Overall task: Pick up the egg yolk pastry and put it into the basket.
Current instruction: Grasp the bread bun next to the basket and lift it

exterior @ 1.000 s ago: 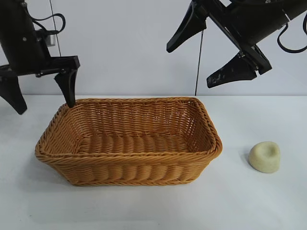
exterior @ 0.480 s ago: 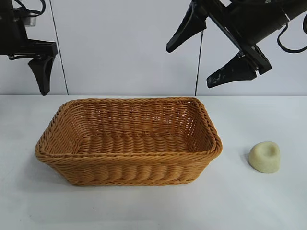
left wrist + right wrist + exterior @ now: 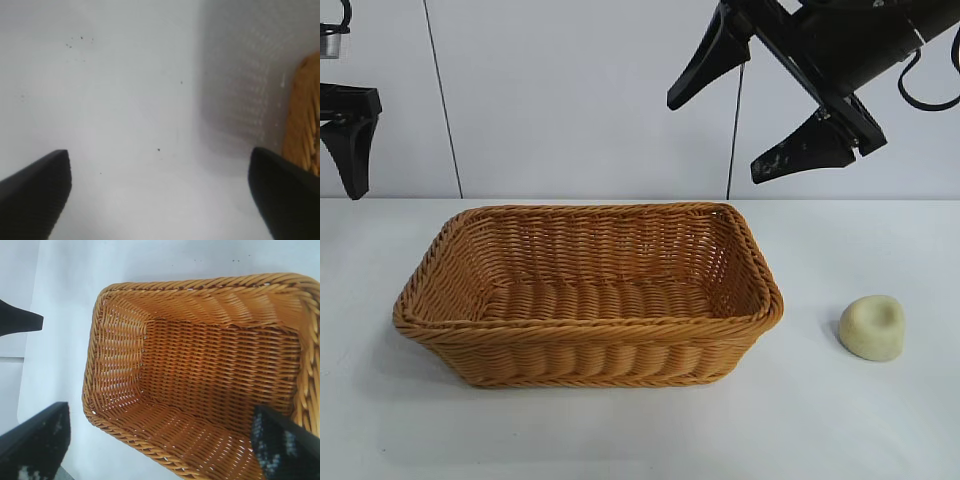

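two claws hang above the white table (image 3: 620,440), neither holding anything. the right claw (image 3: 760,120) is high over the far right corner of the basket (image 3: 590,350), its fingers spread wide apart; the pastry (image 3: 872,327) lies on the table below it and off to its right, well apart from the basket's right end. the left claw (image 3: 345,150) is up at the far left, outside the basket's left rim, fingers (image 3: 35,192) also spread wide over bare table.
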Controlling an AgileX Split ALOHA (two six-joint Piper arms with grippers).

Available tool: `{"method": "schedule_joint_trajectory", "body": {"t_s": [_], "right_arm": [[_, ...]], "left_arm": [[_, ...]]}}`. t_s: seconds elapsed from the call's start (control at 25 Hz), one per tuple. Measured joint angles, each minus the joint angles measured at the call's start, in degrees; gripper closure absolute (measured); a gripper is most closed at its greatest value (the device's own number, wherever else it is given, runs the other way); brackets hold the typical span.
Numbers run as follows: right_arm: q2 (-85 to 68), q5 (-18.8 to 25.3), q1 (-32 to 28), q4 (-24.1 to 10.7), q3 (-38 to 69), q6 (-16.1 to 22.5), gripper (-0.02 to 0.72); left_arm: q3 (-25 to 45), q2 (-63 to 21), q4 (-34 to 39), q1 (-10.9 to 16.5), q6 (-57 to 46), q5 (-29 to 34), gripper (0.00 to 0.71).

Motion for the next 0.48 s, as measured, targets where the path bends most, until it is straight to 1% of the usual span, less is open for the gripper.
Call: {"method": "schedule_joint_trajectory", "body": {"t_s": [0.2, 0.32, 0.48], "right_arm": [[0.0, 0.0, 0.0, 0.0, 0.0, 0.0, 0.006], [0.0, 0.1, 0.0, 0.0, 0.0, 0.0, 0.006], [0.0, 0.2, 0.0, 0.0, 0.0, 0.0, 0.006]], "left_arm": [[7.4, -10.7, 0.7, 0.0, 0.0, 0.0, 0.018], [13.7, -17.8, 2.2, 0.0, 0.0, 0.1, 0.018], [24.3, -28.7, 3.1, 0.0, -0.4, 0.1, 0.018]]}}
